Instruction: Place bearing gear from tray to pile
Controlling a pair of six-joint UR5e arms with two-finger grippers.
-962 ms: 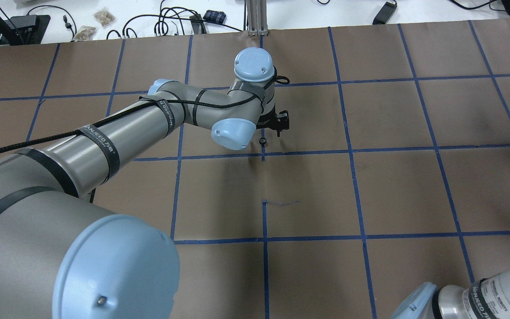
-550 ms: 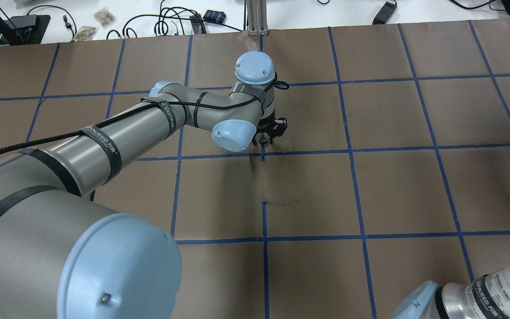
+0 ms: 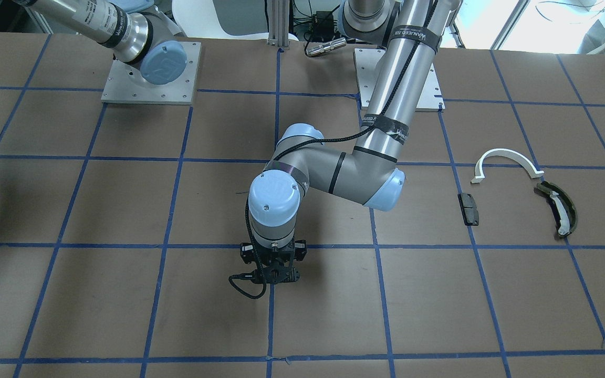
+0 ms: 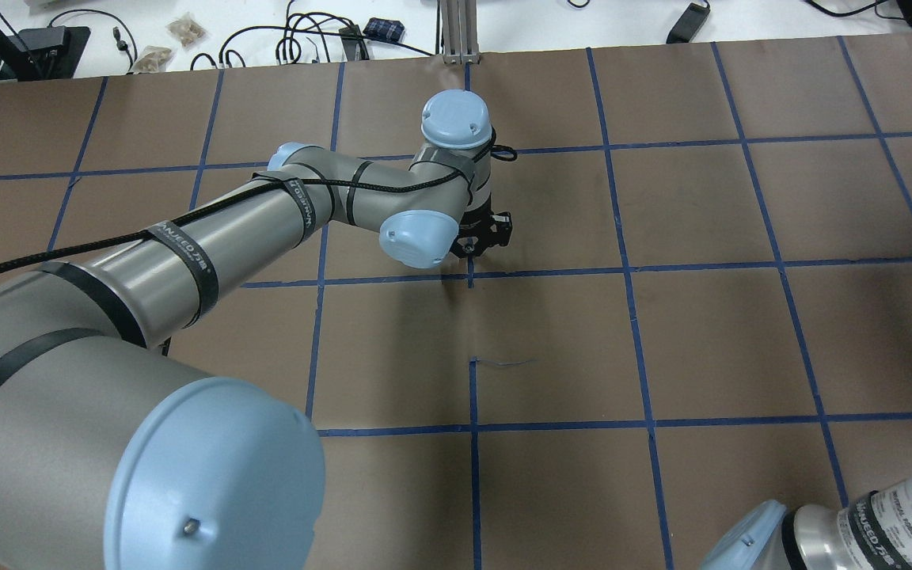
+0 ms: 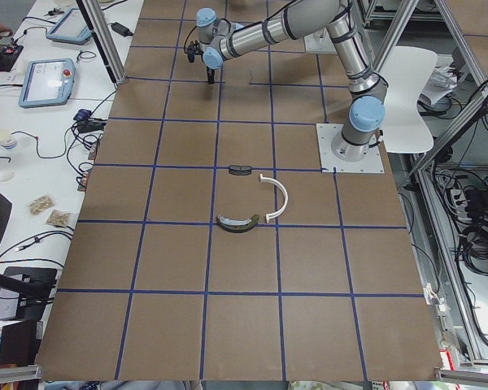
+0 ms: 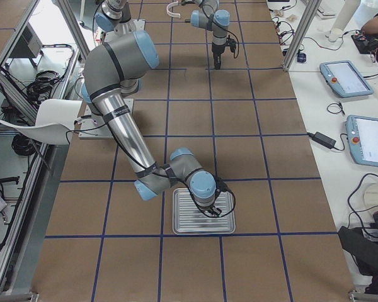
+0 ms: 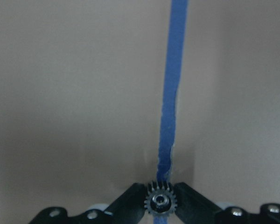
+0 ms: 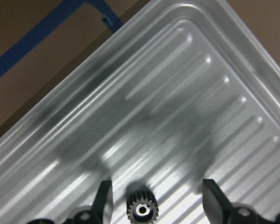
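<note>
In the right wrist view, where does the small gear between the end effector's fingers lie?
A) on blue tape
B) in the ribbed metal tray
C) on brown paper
B: the bearing gear rests on the ribbed tray, between the fingers of the open right end effector.

- The table (image 3: 124, 315) is covered in brown paper, marked into squares by blue tape lines (image 3: 381, 315).
- Two metal base plates (image 3: 118, 86) (image 3: 364, 79) sit flat at the robot's edge.
- On the robot's left side lie three loose parts, none touching another: a white half-ring arc (image 3: 507, 153), a dark flat block (image 3: 468, 208) on a tape line, and an olive-green curved piece (image 3: 565, 212) with a white strip, just beside one end of the arc.
- A ribbed metal tray (image 6: 186, 220) lies flat on the robot's right side.
</note>
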